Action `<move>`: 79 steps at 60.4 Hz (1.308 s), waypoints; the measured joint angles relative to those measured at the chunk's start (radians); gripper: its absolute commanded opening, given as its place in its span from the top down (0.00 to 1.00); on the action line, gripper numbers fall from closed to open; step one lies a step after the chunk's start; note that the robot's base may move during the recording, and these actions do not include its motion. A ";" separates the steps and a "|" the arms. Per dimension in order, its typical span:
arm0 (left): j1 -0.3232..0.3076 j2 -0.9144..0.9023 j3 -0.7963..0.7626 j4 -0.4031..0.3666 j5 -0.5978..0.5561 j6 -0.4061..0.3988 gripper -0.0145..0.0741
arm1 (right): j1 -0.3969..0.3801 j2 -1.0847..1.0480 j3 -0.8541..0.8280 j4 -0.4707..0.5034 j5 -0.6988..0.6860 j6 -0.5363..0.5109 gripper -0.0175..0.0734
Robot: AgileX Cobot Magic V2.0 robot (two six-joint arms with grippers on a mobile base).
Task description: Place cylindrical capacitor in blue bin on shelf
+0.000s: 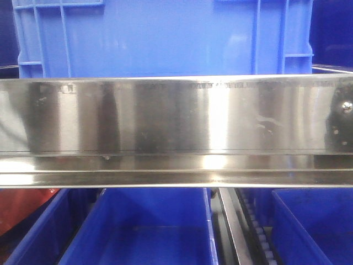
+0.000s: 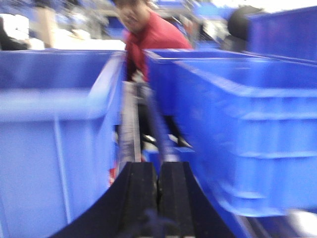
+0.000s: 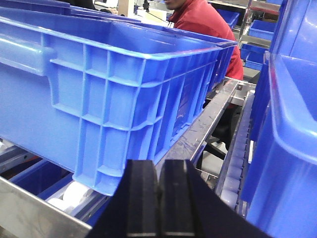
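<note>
The shelf [image 1: 176, 130] fills the front view, its wide mirror-like steel rail running straight across the frame. A big blue bin [image 1: 165, 36] sits on the tier just above that rail, ribbed wall facing out. Below the rail more blue bins [image 1: 143, 229] stand side by side, with a narrow roller track [image 1: 242, 226] between two of them.

In the right wrist view a ribbed blue bin [image 3: 114, 99] rests on the shelf's steel runner [image 3: 198, 134], and another blue bin's wall [image 3: 287, 148] rises close on the other side of that runner. A person in a red top [image 3: 205, 22] stands beyond the shelf.

The left wrist view is blurred; blue bins [image 2: 54, 139] flank a steel runner [image 2: 131, 129], with the same person [image 2: 151, 34] behind.

The right gripper [image 3: 159, 208] has its black fingers pressed together with nothing visible between them. The left gripper [image 2: 158, 198] is likewise clenched, a thin dark seam between its fingers. The capacitor cannot be made out in any view.
</note>
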 measured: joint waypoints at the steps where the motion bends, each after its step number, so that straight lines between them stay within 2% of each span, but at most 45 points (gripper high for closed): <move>1: 0.013 -0.006 0.028 -0.010 -0.026 0.002 0.96 | 0.000 0.000 0.000 0.000 0.000 0.000 0.94; 10: 0.073 -0.063 0.207 -0.055 -0.187 0.011 0.96 | 0.000 0.000 0.000 0.000 0.000 0.000 0.94; 21: 0.082 -0.107 0.409 -0.063 -0.356 0.013 0.96 | 0.000 0.000 0.000 0.000 0.000 0.000 0.94; 79: 0.082 -0.110 0.436 -0.064 -0.336 0.015 0.96 | 0.000 0.000 0.000 0.000 0.000 0.000 0.94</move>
